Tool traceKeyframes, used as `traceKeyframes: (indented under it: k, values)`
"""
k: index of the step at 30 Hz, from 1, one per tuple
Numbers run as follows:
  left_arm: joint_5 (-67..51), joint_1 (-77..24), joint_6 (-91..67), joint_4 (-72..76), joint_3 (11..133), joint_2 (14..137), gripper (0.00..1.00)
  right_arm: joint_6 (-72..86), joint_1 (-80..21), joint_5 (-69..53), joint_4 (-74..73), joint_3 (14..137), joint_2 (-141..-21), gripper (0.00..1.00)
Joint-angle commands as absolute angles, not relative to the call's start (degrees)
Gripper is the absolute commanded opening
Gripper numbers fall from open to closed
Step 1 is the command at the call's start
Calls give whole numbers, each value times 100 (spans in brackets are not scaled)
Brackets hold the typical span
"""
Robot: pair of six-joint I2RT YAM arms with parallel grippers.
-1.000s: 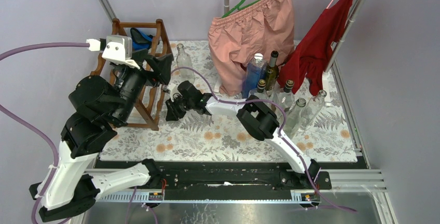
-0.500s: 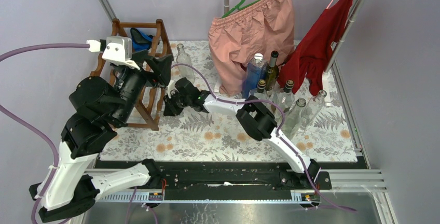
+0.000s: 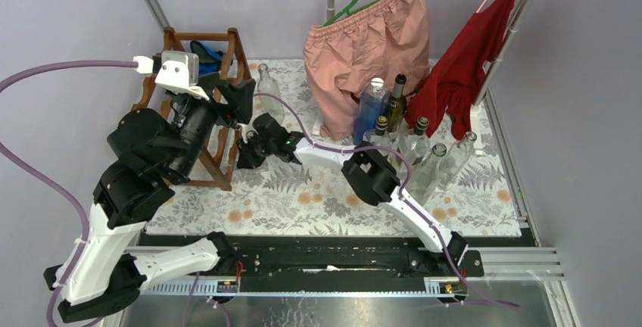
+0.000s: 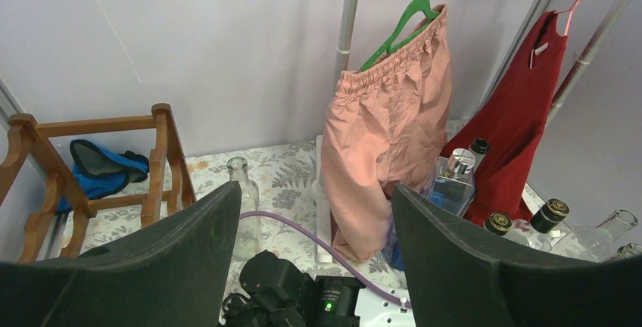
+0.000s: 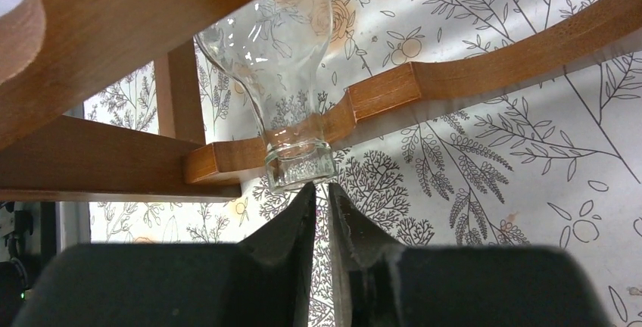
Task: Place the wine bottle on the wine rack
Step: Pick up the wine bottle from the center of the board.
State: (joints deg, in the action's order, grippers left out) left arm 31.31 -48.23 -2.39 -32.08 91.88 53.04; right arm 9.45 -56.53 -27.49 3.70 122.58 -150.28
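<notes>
The right wrist view alone shows the wine bottle (image 5: 276, 54): clear glass, lying in the wine rack (image 5: 469, 70), its neck resting over a scalloped rail; the right fingers (image 5: 299, 217) are pressed together, holding nothing, their tips right at the bottle's mouth (touching or just short of it, I cannot tell).

In the top view that bottle is hidden behind the left arm; there the wine rack (image 3: 203, 37) stands at the far left of the table (image 3: 325, 198), with the right fingers (image 3: 244, 159) low at its right side and the left fingers (image 3: 242, 94) raised above its right end.

The left wrist view shows the left fingers (image 4: 189, 259) spread wide apart with nothing between them. Past them are the rack's top (image 4: 163, 145); a blue cloth (image 4: 106, 168) seen through its frame; another clear bottle (image 4: 244, 206) standing on the table to the rack's right; pink shorts (image 4: 394, 138) on a green hanger; a red garment (image 4: 522, 115); and a cluster of bottles (image 4: 530, 221) at the right.
</notes>
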Motion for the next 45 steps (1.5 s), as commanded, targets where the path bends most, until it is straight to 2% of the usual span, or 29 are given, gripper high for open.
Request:
traceKeyframes:
  k: [1,8,13,15,18,21,24,31,38,45]
  values:
    - [3200,-4808,-154,-2880,9207,5299,80,976,-5704,-2703,489,12392,-14955,19]
    - [3131,-4805,-255,-2874,9213,5291,80,652,-5620,-2623,771,11194,-14132,24]
    - [3058,-4800,-395,-2691,9055,5291,80,173,-5506,-3161,648,10397,-13355,29]
    - [3064,-4807,-493,-2555,8916,5282,80,-153,-5439,-3777,390,10272,-13057,38]
    - [3203,-4807,-671,-2523,8784,5371,80,-567,-5338,-4921,-243,10256,-12601,58]
    - [3427,-4800,-819,-2679,8841,5619,79,-1084,-5277,-5730,-949,10175,-12040,73]
    - [3631,-4698,-862,-2564,8890,5865,79,-1531,-5271,-6308,-1568,10009,-11484,82]
    - [2116,-3326,-1677,-2354,9347,6398,77,-2171,-5270,-6335,-2284,9270,-10339,85]
    - [1684,-2490,-2404,-2114,9372,6504,78,-3523,-5255,-6050,-3837,9717,-9714,86]
    - [401,-1444,-3078,-2758,9417,6989,78,-3847,-4841,-5890,-4794,10614,-9356,87]
